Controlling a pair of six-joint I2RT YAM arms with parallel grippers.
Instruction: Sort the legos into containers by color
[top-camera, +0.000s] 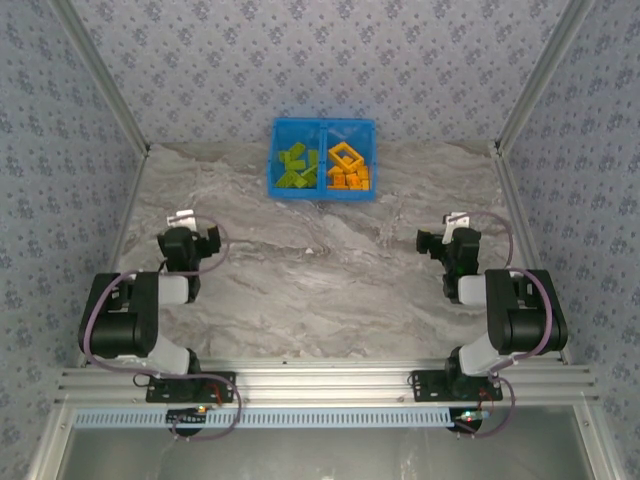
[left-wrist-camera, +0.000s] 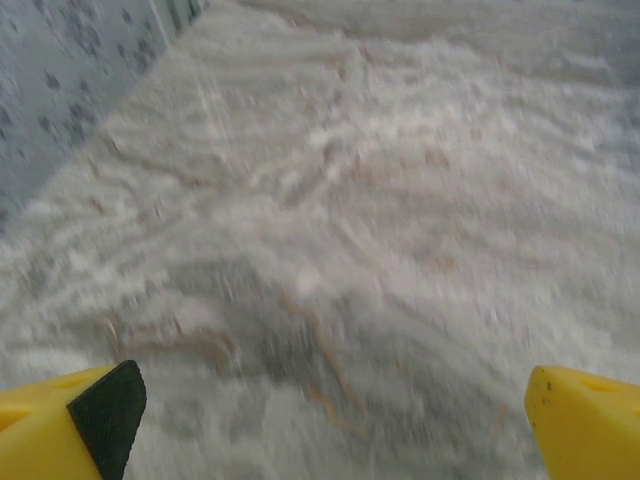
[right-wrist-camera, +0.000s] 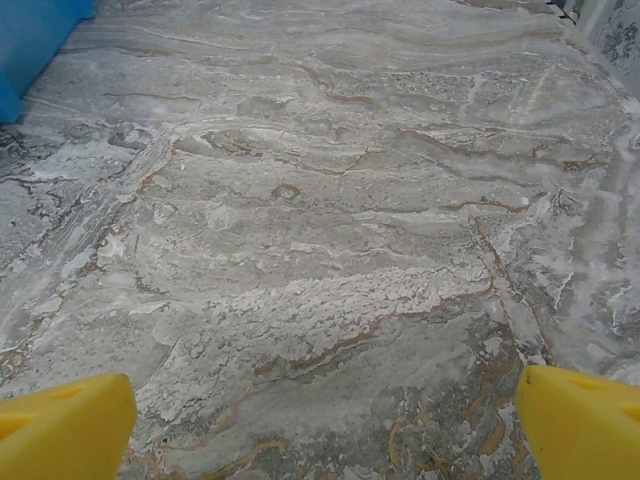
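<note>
The blue bin (top-camera: 322, 124) stands at the far middle of the table. Several lime green legos (top-camera: 294, 166) lie in its left compartment. Several orange legos (top-camera: 350, 178), with a hollow orange frame (top-camera: 347, 155) among them, lie in its right compartment. My left gripper (top-camera: 192, 232) hovers low over the near left of the table, open and empty, its yellow fingers (left-wrist-camera: 70, 425) wide apart. My right gripper (top-camera: 447, 236) is at the near right, open too, with bare marble between its fingertips (right-wrist-camera: 575, 425). A corner of the blue bin (right-wrist-camera: 35, 40) shows at the upper left of the right wrist view.
The marble tabletop (top-camera: 320, 270) lies between the arms and the bin. Patterned walls with metal posts close in the left (top-camera: 100, 80), right (top-camera: 545, 80) and back sides. An aluminium rail (top-camera: 320, 385) carries both arm bases at the near edge.
</note>
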